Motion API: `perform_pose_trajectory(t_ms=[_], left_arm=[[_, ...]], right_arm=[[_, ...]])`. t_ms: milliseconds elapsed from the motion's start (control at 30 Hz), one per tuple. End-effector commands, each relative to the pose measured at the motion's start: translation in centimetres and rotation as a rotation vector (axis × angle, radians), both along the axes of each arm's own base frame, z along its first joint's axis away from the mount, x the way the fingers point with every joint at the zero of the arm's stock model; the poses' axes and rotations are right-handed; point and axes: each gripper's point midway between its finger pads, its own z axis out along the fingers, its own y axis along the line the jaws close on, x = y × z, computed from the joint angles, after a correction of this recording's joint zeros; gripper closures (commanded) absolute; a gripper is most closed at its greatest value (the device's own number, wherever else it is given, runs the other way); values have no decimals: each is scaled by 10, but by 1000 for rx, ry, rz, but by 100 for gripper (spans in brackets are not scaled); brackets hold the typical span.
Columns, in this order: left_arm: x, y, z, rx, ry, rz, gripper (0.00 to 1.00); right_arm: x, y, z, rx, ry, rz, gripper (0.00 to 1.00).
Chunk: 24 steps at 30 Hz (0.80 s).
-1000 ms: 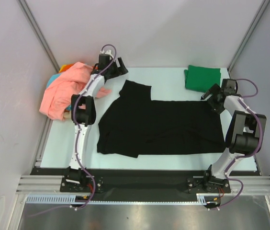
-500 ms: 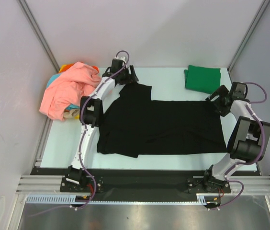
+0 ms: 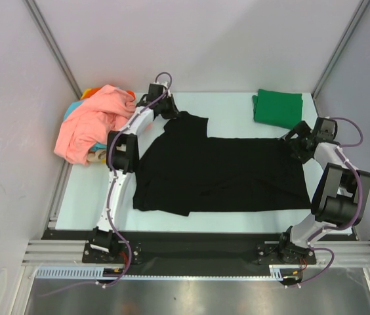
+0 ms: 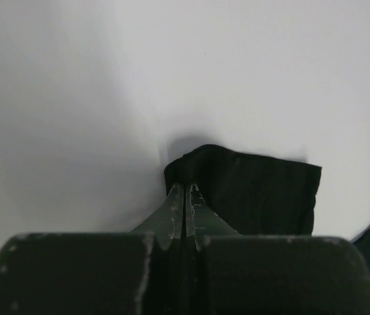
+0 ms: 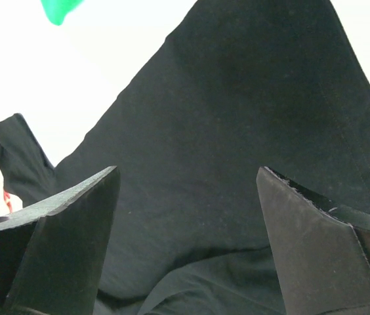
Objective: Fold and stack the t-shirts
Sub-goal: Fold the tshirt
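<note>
One black t-shirt (image 3: pixel 231 174), spread flat — left tool (image 4: pixel 185 191) pinching sleeve (image 4: pixel 257 193), right tool (image 5: pixel 186 172) agape.

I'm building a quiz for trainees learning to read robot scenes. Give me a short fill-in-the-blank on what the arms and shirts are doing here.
1. The black t-shirt lies spread on the table, and the left arm's jaws are ____ on a corner of its sleeve.
2. The right arm's jaws stand ____ over the same shirt's right end.
3. The colour of the folded t-shirt in the far right corner is ____.

Missing words: shut; open; green.
</note>
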Motion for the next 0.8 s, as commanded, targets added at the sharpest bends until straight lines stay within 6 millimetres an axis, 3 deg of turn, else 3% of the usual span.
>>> perform_pose_trajectory(t_ms=[0, 33, 67, 100, 133, 167, 300, 333, 500, 533, 767], left_arm=[[-23, 1, -20, 2, 93, -25, 100], [-19, -1, -6, -9, 53, -29, 100], [-31, 1, -18, -14, 81, -39, 100], [-33, 3, -17, -18, 70, -34, 100], [-25, 4, 6, -43, -2, -26, 100], [-36, 12, -10, -55, 42, -6, 100], [-36, 18, -3, -82, 7, 30, 100], [-34, 18, 2, -92, -15, 24, 100], [-38, 27, 11, -139, -67, 55, 100], [-37, 27, 10, -138, -66, 60, 100], [-38, 24, 10, -146, -65, 38, 100]], right_arm=[[20, -13, 2, -33, -27, -28, 10], [23, -17, 1, -44, -22, -37, 12], [29, -25, 2, -75, -12, -59, 12], [31, -30, 1, -92, -6, -69, 13], [33, -33, 1, -109, 0, -78, 14], [35, -43, 0, -148, 12, -100, 14], [48, -63, -6, -223, 68, -140, 15], [58, -69, 2, -254, 57, -148, 15], [71, -90, -11, -373, 153, -171, 16], [74, -92, -23, -374, 175, -164, 18], [88, -108, -39, -374, 209, -170, 31]])
